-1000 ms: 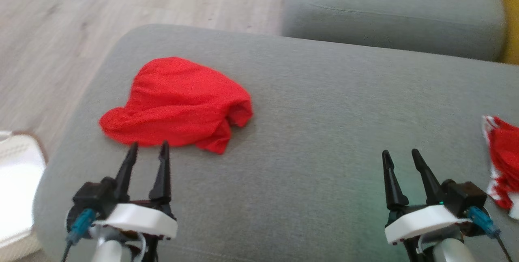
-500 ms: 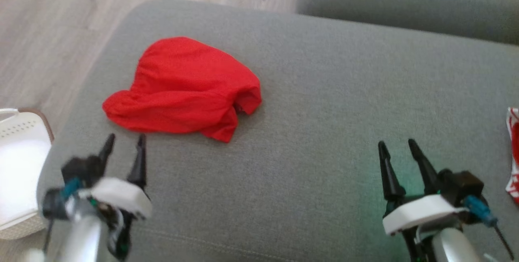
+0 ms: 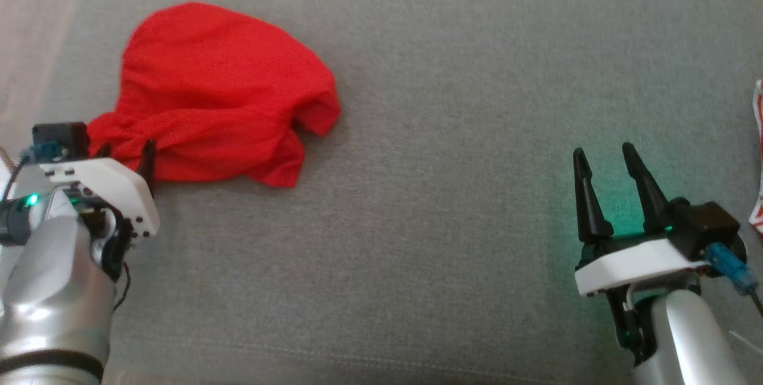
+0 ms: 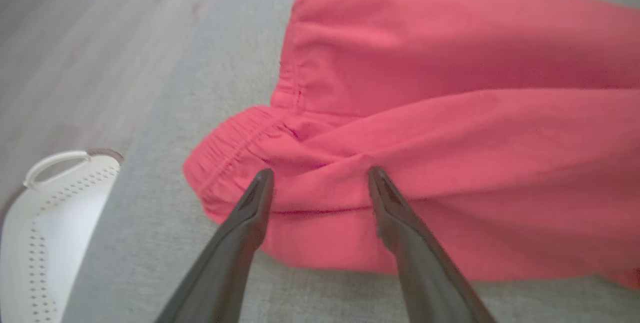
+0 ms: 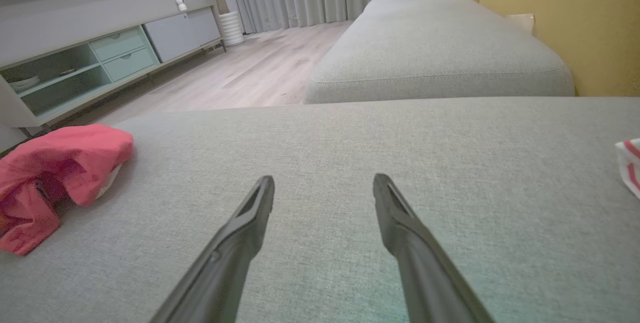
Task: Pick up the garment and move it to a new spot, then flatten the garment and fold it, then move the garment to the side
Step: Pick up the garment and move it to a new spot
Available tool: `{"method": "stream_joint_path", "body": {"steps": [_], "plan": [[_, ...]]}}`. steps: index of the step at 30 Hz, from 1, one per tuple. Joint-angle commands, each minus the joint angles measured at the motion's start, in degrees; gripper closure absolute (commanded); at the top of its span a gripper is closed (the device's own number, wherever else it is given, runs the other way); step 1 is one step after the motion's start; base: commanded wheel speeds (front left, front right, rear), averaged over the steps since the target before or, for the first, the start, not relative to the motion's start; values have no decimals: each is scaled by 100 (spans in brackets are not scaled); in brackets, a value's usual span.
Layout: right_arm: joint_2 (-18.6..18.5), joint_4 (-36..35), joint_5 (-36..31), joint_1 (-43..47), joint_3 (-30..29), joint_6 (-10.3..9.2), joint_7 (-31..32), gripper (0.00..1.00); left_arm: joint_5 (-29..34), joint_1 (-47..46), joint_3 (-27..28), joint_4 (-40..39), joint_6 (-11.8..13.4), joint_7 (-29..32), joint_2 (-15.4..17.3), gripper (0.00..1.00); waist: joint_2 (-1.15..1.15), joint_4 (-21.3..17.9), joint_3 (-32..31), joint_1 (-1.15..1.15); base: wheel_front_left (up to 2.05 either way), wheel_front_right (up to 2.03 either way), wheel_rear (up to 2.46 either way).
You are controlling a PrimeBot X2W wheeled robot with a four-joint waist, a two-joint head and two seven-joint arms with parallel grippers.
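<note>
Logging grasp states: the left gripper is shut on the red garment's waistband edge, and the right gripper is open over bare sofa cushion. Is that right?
Not quite: the left gripper is open, jaws spread at the waistband edge of the red garment, as the left wrist view shows. The right gripper is indeed open over bare sofa cushion.

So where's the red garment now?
The red garment lies bunched at the left of the grey sofa in the head view, at the open left pincer.
</note>
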Motion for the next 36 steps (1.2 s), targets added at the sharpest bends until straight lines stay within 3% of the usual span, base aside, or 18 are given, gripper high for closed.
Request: {"method": "stream_joint_path", "body": {"steps": [1, 5, 6, 7, 8, 13, 19, 23, 27, 36], "plan": [[-45, -230, -64, -195, 136, -5, 5, 0, -132, -296, 97, 3, -29, 66, 325, 0, 0, -167, 239, -2, 0, 0, 0], [-58, -300, -85, -248, 114, -5, 10, 0, -449, -563, -156, 461, -32, 317, 483, 0, 0, -241, 374, -2, 0, 0, 0], [-59, -319, -91, -255, 83, -5, -1, 0, -680, -639, -221, 632, -32, 421, 500, 47, 0, -256, 392, -2, 0, 0, 0], [-58, -328, -91, -263, 72, -5, -4, 0, -779, -665, -278, 680, -33, 451, 511, 59, 0, -264, 398, -2, 0, 0, 0], [-58, -334, -92, -271, 63, -5, -7, 0, -858, -681, -350, 703, -33, 448, 533, 100, 0, -271, 397, -2, 0, 0, 0], [-51, -300, -83, -282, 51, -5, -38, 0, -1005, -782, -480, 643, -33, -380, 737, 100, 0, -294, 278, -2, 0, 0, 0], [-36, -146, -18, -244, 71, -5, -132, 0, -966, -857, -553, 295, -33, -1386, 732, 100, 0, -370, -63, -2, 0, 0, 0], [-29, -60, 19, -208, 92, -5, -181, 0, -1030, -790, -662, -316, -33, -1479, 686, 100, 0, -450, -244, -2, 0, 0, 0], [-22, 32, 94, -185, 113, -5, -259, 0, -1034, -556, -803, -1431, -34, -1492, 643, 100, 0, -620, -441, -2, 0, 0, 0], [-17, 259, 365, -293, 280, -5, -456, 0, -987, -411, -1670, -3206, -34, -1206, 362, 100, 0, -1289, -722, -2, 0, 0, 0]]}}
